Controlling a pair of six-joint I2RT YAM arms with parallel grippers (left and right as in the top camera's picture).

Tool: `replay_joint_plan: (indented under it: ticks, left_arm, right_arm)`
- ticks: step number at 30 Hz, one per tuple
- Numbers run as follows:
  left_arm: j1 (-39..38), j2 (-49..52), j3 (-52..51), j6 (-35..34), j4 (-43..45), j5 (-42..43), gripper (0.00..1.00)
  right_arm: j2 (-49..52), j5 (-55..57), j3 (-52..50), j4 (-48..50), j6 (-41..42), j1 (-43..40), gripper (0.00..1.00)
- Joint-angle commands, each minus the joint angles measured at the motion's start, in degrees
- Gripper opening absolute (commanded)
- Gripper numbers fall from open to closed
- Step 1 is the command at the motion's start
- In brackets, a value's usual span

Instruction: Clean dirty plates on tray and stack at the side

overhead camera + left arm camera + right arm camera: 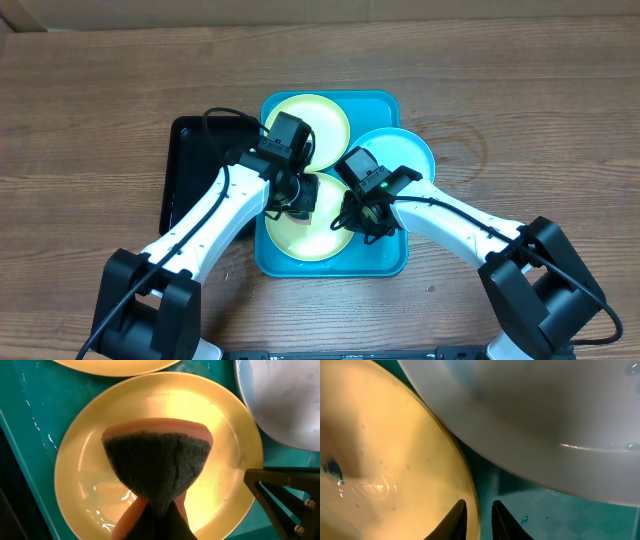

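The turquoise tray [390, 255] holds three plates: a pale yellow one [318, 118] at the back, a light blue one [405, 152] on the right, and a second yellow one [300, 238] at the front. My left gripper [296, 198] [159, 527] is shut on an orange sponge [157, 452], whose dark scouring face hangs over the front yellow plate [85, 460]. My right gripper [353, 217] [479, 505] straddles that plate's right rim [470, 485] with its jaws still slightly open around it. A small blue smudge [331, 467] marks the wet plate.
A smaller black tray [192, 165] lies against the turquoise tray's left side. The blue plate [545, 420] overhangs the spot just beyond my right fingers. Bare wooden table [520, 110] surrounds both trays.
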Motion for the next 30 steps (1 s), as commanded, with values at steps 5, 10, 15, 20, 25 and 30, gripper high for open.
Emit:
replay_joint_plan:
  ticks: [5, 10, 15, 20, 25, 30]
  left_arm:
    - [-1.36, 0.00, 1.16, -2.03, -0.13, -2.93, 0.04]
    - [-1.79, 0.02, 1.16, -2.01, -0.37, -3.34, 0.04]
    - [-1.79, 0.02, 0.74, -1.99, -0.33, -3.56, 0.04]
    - [-1.79, 0.04, -0.39, -1.99, -0.33, -3.54, 0.04]
    - [-1.79, 0.09, -0.98, -1.99, -0.33, -3.54, 0.04]
    - [-1.79, 0.42, -1.09, -1.99, -0.35, -3.54, 0.04]
  right_arm:
    - [-0.09, -0.13, -0.46, 0.33, 0.17, 0.11, 0.19]
    - [-0.09, -0.13, -0.46, 0.35, 0.17, 0.11, 0.21]
    - [-0.09, -0.13, -0.46, 0.33, 0.17, 0.11, 0.20]
    - [-0.09, -0.11, -0.61, 0.37, 0.17, 0.11, 0.20]
    - [-0.09, -0.13, -0.63, 0.37, 0.20, 0.13, 0.13]
    - [-0.09, -0.57, -0.68, 0.35, 0.20, 0.17, 0.09]
